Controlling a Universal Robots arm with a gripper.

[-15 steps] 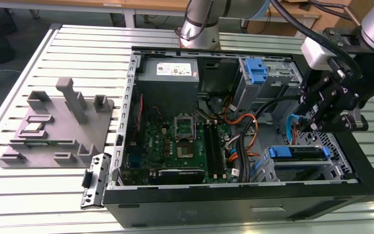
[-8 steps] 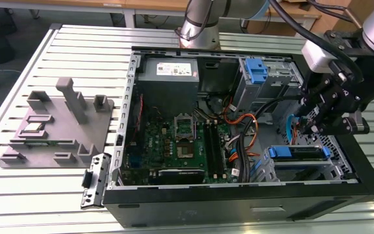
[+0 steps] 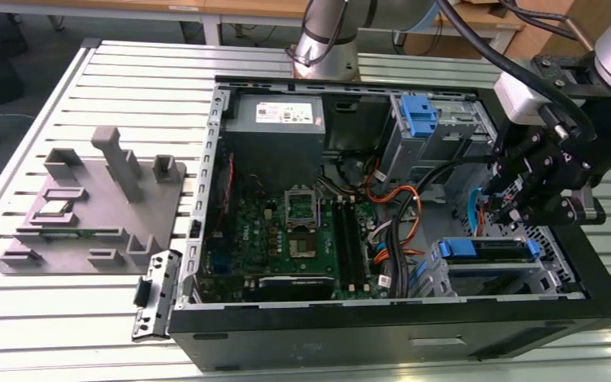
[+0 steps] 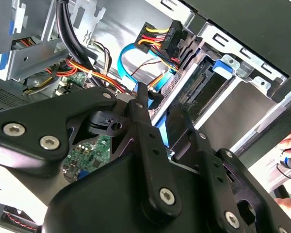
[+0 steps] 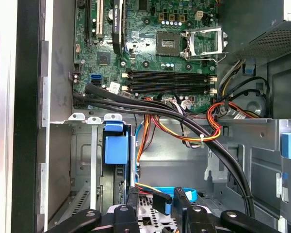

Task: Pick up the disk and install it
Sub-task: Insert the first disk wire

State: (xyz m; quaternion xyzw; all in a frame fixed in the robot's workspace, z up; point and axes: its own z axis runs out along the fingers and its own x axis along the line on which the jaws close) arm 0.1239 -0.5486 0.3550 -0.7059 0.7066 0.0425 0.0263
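At the left of the exterior view, a grey plastic fixture block (image 3: 93, 215) sits on the slatted metal desk (image 3: 29, 318). Right of it lies the open black computer case (image 3: 391, 338). Inside are a green motherboard (image 3: 284, 231) and, toward the upper middle, a grey power-supply box (image 3: 276, 115). Further right, a lone blue plastic latch (image 3: 417, 115) stands on the upper drive cage. At the lower right of the case, a dark, narrow shape shows between blue plastic clips on the lower drive cage. The black claw (image 3: 512, 208) hangs just above it. In the first wrist view its fingers (image 5: 180, 201) stand spread, pinching nothing, and a blue flat cable (image 5: 162, 199) passes between them.
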